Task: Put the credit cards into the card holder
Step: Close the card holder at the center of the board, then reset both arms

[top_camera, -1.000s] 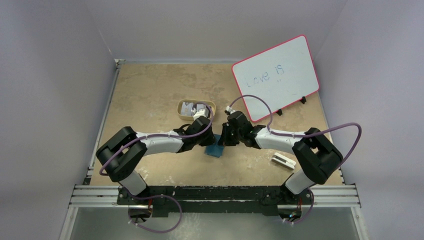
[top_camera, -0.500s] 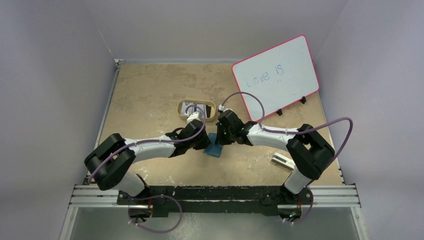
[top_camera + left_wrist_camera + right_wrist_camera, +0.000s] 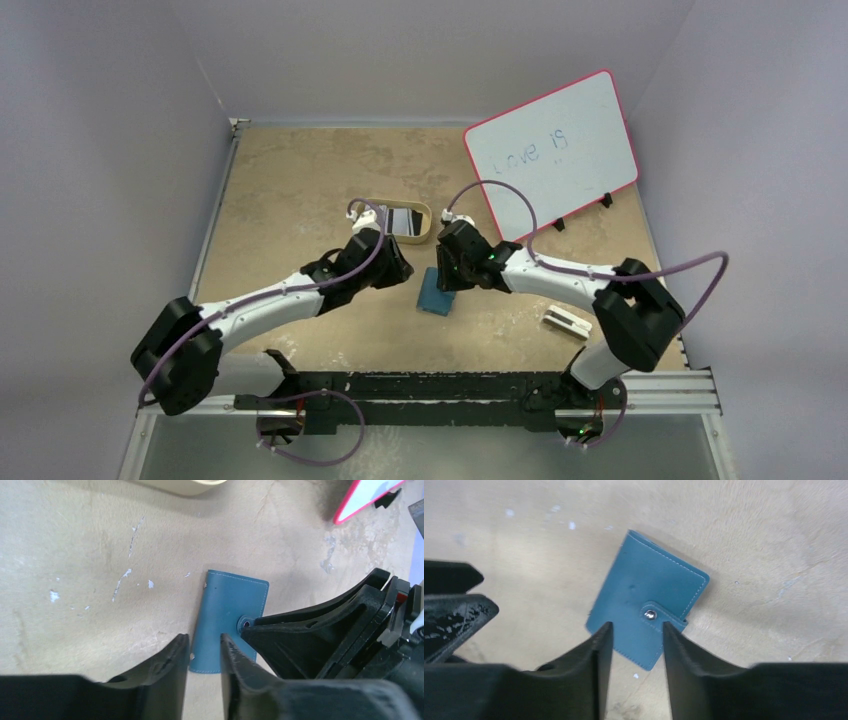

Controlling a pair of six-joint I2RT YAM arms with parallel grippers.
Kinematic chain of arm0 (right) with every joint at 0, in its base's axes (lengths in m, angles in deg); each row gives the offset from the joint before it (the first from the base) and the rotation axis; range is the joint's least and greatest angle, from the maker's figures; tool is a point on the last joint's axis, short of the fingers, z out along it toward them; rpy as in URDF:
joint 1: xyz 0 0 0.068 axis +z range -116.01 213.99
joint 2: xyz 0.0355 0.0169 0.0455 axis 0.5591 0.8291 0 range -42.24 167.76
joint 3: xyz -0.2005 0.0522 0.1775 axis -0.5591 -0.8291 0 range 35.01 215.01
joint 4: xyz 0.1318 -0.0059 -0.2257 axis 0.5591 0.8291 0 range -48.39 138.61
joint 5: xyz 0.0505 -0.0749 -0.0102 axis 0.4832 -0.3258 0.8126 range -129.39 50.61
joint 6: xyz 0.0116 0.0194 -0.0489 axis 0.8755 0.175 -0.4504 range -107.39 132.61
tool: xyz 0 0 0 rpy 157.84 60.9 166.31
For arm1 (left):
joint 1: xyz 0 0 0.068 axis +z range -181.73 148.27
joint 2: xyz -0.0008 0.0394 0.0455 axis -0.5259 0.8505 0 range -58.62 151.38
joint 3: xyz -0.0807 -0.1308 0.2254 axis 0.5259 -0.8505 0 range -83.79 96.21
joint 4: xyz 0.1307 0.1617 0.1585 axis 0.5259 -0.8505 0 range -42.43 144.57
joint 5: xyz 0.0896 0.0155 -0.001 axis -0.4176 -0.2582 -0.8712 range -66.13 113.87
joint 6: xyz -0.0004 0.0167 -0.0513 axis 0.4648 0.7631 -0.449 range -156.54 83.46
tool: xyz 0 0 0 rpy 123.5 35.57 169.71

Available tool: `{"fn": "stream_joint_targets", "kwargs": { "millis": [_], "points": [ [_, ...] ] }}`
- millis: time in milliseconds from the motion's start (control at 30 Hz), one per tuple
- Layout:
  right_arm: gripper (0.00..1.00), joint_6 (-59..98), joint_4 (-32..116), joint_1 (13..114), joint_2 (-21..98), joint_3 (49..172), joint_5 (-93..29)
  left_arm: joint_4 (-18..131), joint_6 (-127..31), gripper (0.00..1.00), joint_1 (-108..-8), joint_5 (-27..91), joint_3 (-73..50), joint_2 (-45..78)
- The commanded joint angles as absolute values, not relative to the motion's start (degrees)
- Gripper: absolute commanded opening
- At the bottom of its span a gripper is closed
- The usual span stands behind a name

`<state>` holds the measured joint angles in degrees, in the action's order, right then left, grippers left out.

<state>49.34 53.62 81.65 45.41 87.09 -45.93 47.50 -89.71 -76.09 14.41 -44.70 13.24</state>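
Observation:
The card holder is a teal-blue wallet lying flat and closed on the table, its snap tab fastened. My left gripper hovers just left of it, open and empty; in the left wrist view the card holder shows beyond the left gripper. My right gripper is open above the wallet's far edge, holding nothing, and the right wrist view has the card holder below the right gripper. Credit cards, pale with a dark stripe, lie in the tan tray, partly hidden by my left wrist.
The tan oval tray stands just behind the left gripper. A white block with a dark slot lies by the right arm's base. A red-framed whiteboard leans at the back right. Only the right gripper's fingers are over the wallet.
Both grippers have opened and let go of the wallet, which now lies flat. The left arm has stretched out and its gripper has drawn away to the left.

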Motion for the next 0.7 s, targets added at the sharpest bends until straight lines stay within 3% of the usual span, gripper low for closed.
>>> {"fn": "stream_joint_targets", "kwargs": {
  "millis": [0,33,167,200,467,667],
  "points": [
    [0.51,48.35,53.14,81.59,34.7,89.87,-48.41,36.87,-83.75,0.46,-75.85,8.41,-34.04,6.59],
    [0.56,48.49,53.28,81.62,32.41,89.96,-49.44,34.86,-82.8,0.49,-75.79,7.18,-32.2,5.04],
    [0.95,48.26,55.37,81.62,22.51,93.56,-54.44,27.62,-79.06,0.6,-75.8,2.77,-24.18,-0.78],
    [0.99,48.05,55.84,81.62,20.47,94.32,-55.57,26.77,-78.17,0.61,-75.87,2.48,-22.57,-2.05],
    [0.99,49.37,60.62,81.62,8.36,98.88,-64.37,21.03,-75.75,0.67,-75.88,3.15,-12.63,-5.28],
    [0.99,50.71,61.31,81.63,4.5,98.08,-63.66,26.44,-77.16,0.7,-75.89,3.91,-16.81,-9.75]
  ]
}}
